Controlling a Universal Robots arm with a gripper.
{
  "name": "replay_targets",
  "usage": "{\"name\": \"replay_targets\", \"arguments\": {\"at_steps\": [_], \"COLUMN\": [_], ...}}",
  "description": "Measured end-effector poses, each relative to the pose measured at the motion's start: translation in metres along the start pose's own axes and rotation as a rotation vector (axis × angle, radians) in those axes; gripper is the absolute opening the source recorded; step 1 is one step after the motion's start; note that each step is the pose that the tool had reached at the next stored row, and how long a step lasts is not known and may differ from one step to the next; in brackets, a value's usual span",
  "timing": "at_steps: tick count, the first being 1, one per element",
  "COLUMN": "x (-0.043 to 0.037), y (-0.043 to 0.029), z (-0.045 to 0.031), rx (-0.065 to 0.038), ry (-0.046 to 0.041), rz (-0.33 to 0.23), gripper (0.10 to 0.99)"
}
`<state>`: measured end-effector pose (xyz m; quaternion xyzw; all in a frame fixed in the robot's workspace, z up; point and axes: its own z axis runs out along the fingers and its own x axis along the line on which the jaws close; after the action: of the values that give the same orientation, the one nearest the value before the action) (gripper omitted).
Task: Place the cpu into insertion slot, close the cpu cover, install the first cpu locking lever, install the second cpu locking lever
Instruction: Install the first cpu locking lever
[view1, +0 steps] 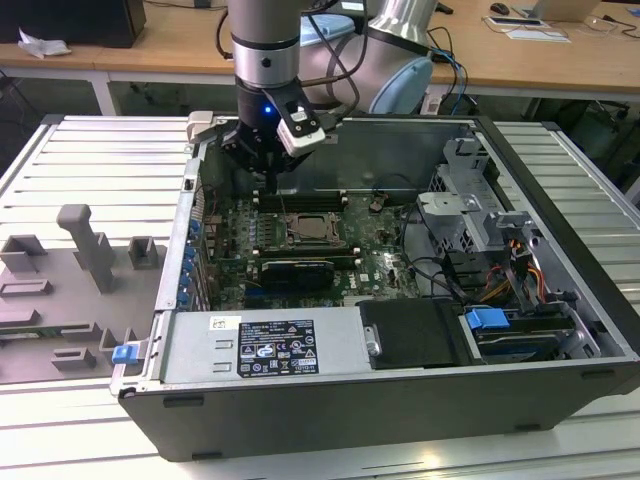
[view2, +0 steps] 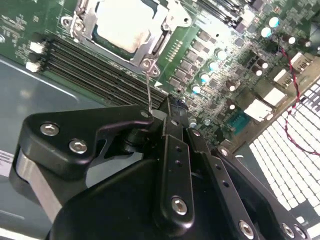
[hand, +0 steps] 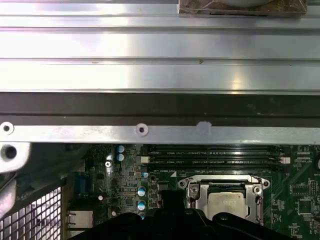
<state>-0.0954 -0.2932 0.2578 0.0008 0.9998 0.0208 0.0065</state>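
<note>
Inside the open computer case (view1: 560, 215), on the ribbed metal table (view1: 90, 150): a green board (view1: 378, 250) flat on the bottom. In the middle of that board, the insertion slot (view1: 294, 223), with the cpu (view2: 120, 25) lying in it. Over the cpu, the cpu cover (view2: 152, 45), down flat, chip top seen through its window. Beside the slot, toward the far wall of the case, long black memory slots (hand: 215, 156). Above those, close to the far wall, the gripper (view1: 272, 176). Released or clenched? Clenched. At 1 corner of the cover, a thin wire lever (view2: 149, 87) standing up, top end right at the gripper's tip. Along the near wall of the case, a grey box (view1: 262, 345) with a label. In the corner at the exterior view's right, a metal cage (view1: 470, 215) with loose wires (view1: 432, 268) beside it.
</note>
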Motion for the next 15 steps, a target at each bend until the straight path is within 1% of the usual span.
{"name": "replay_targets", "arguments": {"at_steps": [5,15], "x": [-0.0063,-0.0114], "y": [0.0000,0.0000], "z": [0.0005,0.0006], "rx": [0.000,0.000], "ry": [0.0000,0.0000], "rz": [0.000,0.000], "gripper": [0.106,0.106]}}
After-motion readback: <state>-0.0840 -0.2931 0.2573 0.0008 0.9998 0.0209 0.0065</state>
